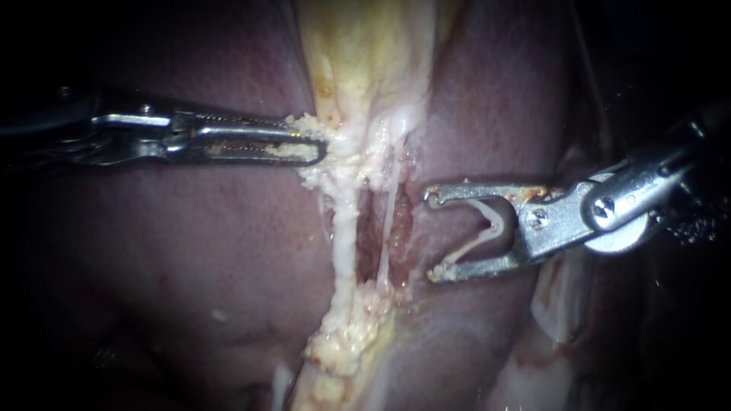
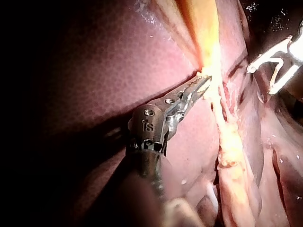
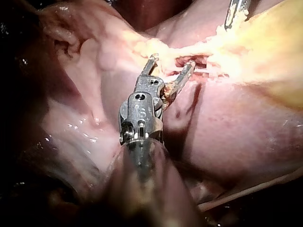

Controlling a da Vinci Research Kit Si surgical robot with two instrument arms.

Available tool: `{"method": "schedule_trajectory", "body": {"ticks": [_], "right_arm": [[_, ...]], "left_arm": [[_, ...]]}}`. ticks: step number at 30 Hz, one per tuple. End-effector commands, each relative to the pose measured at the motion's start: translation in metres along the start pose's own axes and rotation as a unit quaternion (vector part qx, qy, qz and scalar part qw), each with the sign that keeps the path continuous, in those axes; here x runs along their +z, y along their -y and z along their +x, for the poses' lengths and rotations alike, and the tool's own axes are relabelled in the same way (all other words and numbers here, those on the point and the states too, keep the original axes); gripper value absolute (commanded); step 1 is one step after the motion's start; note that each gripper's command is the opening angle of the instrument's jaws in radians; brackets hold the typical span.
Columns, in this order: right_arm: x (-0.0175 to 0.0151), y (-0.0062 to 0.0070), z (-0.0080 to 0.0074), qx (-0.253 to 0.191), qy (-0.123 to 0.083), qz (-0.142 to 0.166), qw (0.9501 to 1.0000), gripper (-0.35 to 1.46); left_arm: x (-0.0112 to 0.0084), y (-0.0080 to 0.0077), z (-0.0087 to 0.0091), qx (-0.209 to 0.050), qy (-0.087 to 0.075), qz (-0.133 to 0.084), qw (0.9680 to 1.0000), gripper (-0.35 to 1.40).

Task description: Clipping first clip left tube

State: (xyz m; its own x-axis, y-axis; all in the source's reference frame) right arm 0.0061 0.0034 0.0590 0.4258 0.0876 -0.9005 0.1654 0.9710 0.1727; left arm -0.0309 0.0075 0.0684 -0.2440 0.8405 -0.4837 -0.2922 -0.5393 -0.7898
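The left instrument (image 1: 314, 148) comes in from 9 o'clock in the endoscope view and lies almost level. Its jaws are closed together on a crumbly clump of pale fatty tissue (image 1: 324, 156) at the lower end of the yellowish gallbladder (image 1: 365, 53), which hangs from 12 o'clock. The left wrist view shows the same grip, with both jaws pinching the pale tissue at the gallbladder's edge.

From that clump, two strands run down towards 6 o'clock across the dark red liver (image 1: 190, 251). The left tube (image 1: 344, 236) is the thicker one, cream-coloured and coated with fat. It runs from just below the left instrument's tip to a second lump of fat near 6 o'clock. The right tube (image 1: 387, 224) is a thin, glistening thread just beside it on the 3 o'clock side. A narrow dark window of raw tissue lies between the two.

The right instrument (image 1: 432, 236) enters from 3 o'clock, angled slightly down. Its jaws stand wide apart, and a pale V-shaped clip (image 1: 491, 221) sits between them with one leg against each jaw. The hooked jaw tips point towards 9 o'clock and stop just short of the right tube, on its 3 o'clock side. Neither tube lies between the jaws, and the left tube is apart from them, beyond the thin strand.

In the right wrist view, the spread jaws point at the pale strands just ahead of them, with the gallbladder's yellow wall beyond.
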Motion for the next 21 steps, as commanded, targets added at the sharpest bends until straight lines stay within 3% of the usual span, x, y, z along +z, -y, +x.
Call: {"method": "schedule_trajectory", "body": {"ticks": [1, 9, 16, 21], "right_arm": [[0.0000, 0.0000, 0.0000, 0.000, 0.000, 0.000, 1.0000, 0.50], [-0.0001, 0.0001, -0.0001, 0.003, 0.000, 0.000, 1.0000, 0.50], [-0.0001, 0.0001, 0.0000, 0.006, -0.001, 0.002, 1.0000, 0.50], [-0.0001, 0.0001, 0.0000, 0.012, -0.001, 0.001, 0.9999, 0.50]], "left_arm": [[0.0000, -0.0001, 0.0000, 0.000, 0.000, 0.000, 1.0000, -0.35], [-0.0025, -0.0007, 0.0008, -0.003, 0.002, -0.008, 1.0000, -0.35], [-0.0079, -0.0016, 0.0033, -0.012, -0.019, -0.017, 0.9996, -0.35], [-0.0097, -0.0026, 0.0043, -0.017, -0.026, -0.015, 0.9994, -0.35]]}}
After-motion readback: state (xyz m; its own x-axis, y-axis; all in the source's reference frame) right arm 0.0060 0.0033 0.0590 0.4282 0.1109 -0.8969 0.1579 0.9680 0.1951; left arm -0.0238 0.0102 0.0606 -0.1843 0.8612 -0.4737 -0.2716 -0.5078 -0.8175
